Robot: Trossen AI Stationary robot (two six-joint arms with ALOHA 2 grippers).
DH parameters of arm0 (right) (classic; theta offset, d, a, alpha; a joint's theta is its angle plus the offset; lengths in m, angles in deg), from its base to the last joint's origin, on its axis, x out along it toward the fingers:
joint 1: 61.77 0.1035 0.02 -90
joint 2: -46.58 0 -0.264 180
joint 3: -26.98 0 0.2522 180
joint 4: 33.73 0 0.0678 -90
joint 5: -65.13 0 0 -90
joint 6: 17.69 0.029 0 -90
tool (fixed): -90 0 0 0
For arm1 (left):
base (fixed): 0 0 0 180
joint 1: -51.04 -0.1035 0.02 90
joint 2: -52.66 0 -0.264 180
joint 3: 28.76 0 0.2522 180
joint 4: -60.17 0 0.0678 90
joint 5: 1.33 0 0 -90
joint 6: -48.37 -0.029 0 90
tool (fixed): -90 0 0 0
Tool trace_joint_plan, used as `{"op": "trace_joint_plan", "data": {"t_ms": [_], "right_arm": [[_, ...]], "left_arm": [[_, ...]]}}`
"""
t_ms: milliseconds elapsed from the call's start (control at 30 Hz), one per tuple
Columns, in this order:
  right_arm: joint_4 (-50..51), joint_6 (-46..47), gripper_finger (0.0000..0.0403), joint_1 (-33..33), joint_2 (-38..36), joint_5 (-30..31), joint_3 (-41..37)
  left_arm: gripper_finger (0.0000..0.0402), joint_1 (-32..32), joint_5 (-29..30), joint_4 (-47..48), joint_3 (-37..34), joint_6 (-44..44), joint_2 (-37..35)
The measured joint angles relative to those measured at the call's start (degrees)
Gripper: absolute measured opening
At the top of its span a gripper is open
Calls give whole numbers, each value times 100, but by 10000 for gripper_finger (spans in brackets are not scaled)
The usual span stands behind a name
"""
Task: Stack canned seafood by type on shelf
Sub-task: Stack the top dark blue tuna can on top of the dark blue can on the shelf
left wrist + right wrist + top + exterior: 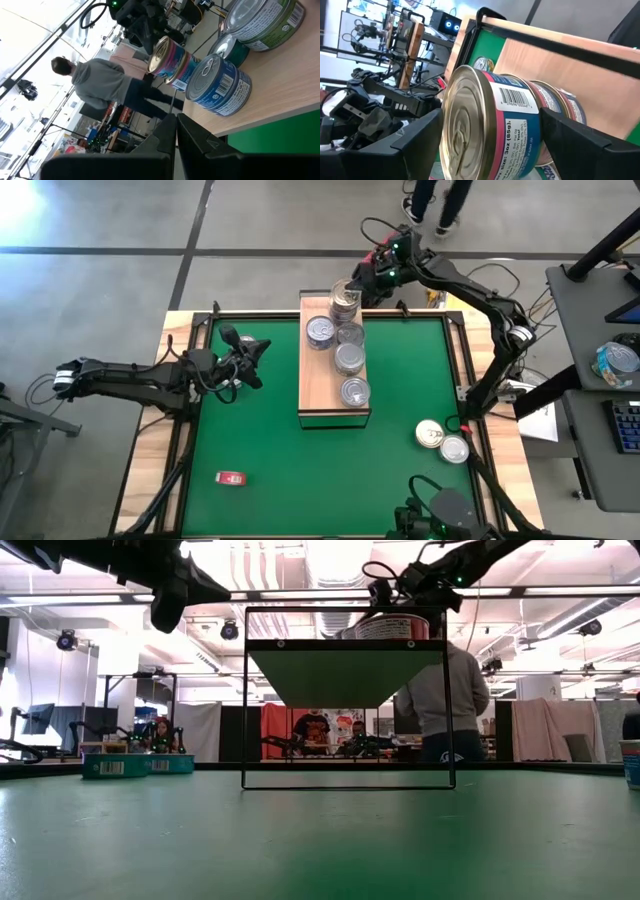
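At the far end of the shelf you have the right end effector set around a gold-lidded can with a pink label, which sits on top of the stack there; its fingers stand apart on either side of the can with no gap showing on either side, spread to the can's width as in a grip. Along the shelf toward you lie more silver-lidded cans, one beside the far stack and others in a line down the board. Two further cans, one gold and one silver, rest on the green surface off to the right of the shelf. Your left end effector hangs closed and empty over the mat to the left of the shelf. A small red object lies near the front left
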Motion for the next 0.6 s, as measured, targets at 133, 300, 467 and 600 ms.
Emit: {"op": "trace_joint_plan", "data": {"t_ms": [133,300,467,600], "right_arm": [[3,0,314,9,-1,-15,0],[21,-19,313,6,-1,10,0],[81,-144,313,6,-1,115,37],[75,-281,313,15,-17,147,48]], "left_arm": [[0,0,0,-1,0,0,0],[0,0,0,0,0,42,0],[0,-1,0,15,0,59,0],[0,-2,0,25,0,73,0]]}}
